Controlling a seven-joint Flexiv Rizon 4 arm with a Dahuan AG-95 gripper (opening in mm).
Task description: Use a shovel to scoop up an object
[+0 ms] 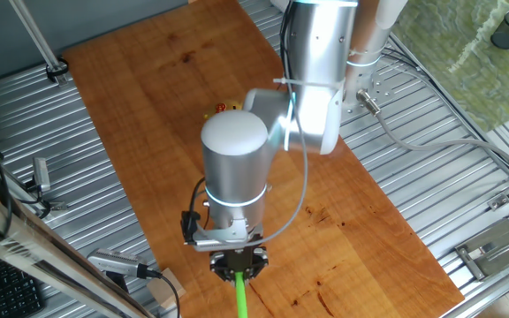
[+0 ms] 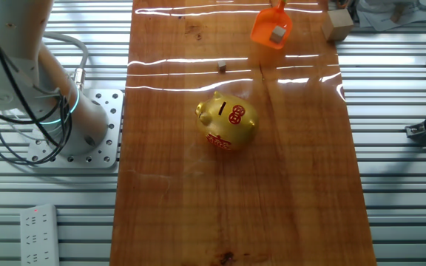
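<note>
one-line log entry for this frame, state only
end effector: shut on shovel shaft | shovel blade: at far table end | cube: on blade | gold pig: mid-table, apart

The robot arm (image 1: 312,79) is built of thick, smooth cylinders in silver-grey and white, and thin glowing teal rings mark its joints. A grey cable (image 1: 303,190) loops down beside it toward the wrist, where a metal bracket sits above a small black gripper (image 1: 239,263). In the other fixed view its foot stands on a pale metal base plate (image 2: 87,151) dotted with rows of holes, with thin black cables (image 2: 6,140) curling round it.
</note>
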